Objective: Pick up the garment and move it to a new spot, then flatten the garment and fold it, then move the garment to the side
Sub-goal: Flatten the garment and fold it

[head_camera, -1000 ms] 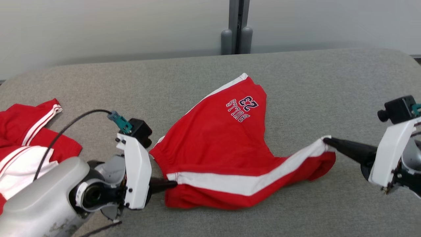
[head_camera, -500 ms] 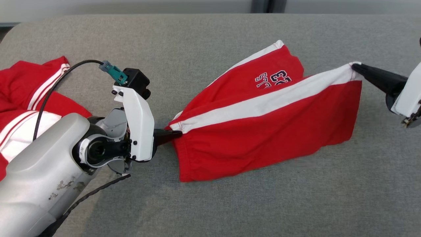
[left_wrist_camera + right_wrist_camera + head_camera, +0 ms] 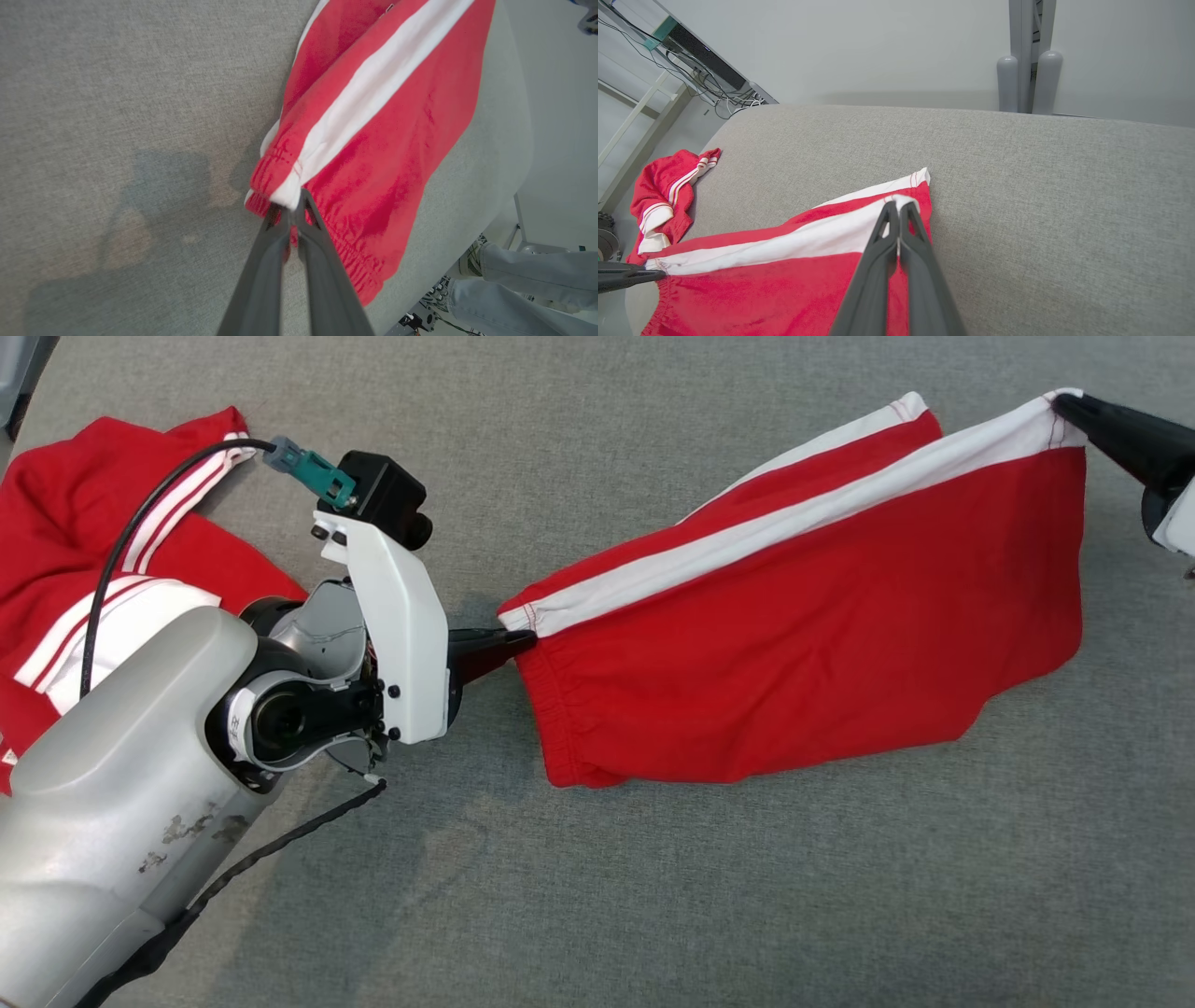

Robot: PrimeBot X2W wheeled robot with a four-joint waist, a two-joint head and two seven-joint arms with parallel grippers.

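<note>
1. grey padded table [image 3: 653,896]: carries all items below.
2. garment [image 3: 803,644], red shorts with white side stripe [image 3: 794,523]: stretched taut between both grippers, running from picture centre out toward 2 o'clock, lower edge sagging toward the table.
3. second red garment [image 3: 56,523]: crumpled, at 10 o'clock, well apart from the shorts.
4. left gripper [image 3: 526,638]: jaws pinched on the waistband end of the stripe, at the garment's 9 o'clock.
5. right gripper [image 3: 1062,399]: jaws pinched on the hem corner, at its 1 o'clock.
</note>
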